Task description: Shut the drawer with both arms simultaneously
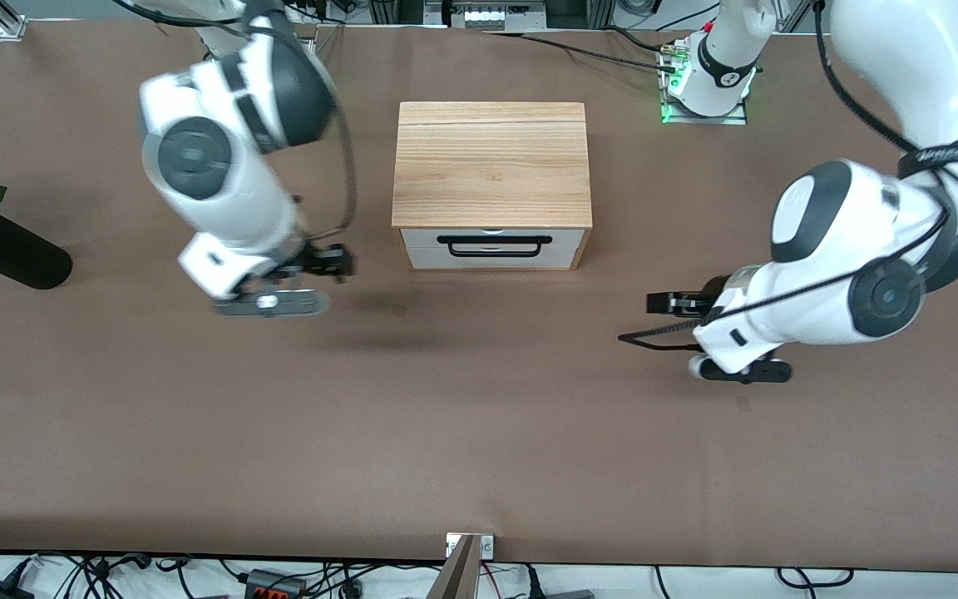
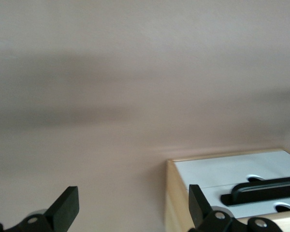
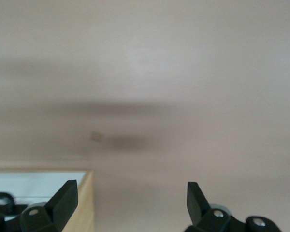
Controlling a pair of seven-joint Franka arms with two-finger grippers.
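Note:
The oak-topped box stands mid-table. Its drawer shows a white front panel level with the box's front, under a long black wire handle. My right gripper is open and empty, high over the table beside the box toward the right arm's end. My left gripper is open and empty, high over the table toward the left arm's end, apart from the box. The left wrist view shows the gripper, a box corner and the handle. The right wrist view shows the gripper and a box corner.
A black vase with a red rose lies at the right arm's end of the table. A metal bracket sits at the table edge nearest the camera. Brown table surface spreads in front of the drawer.

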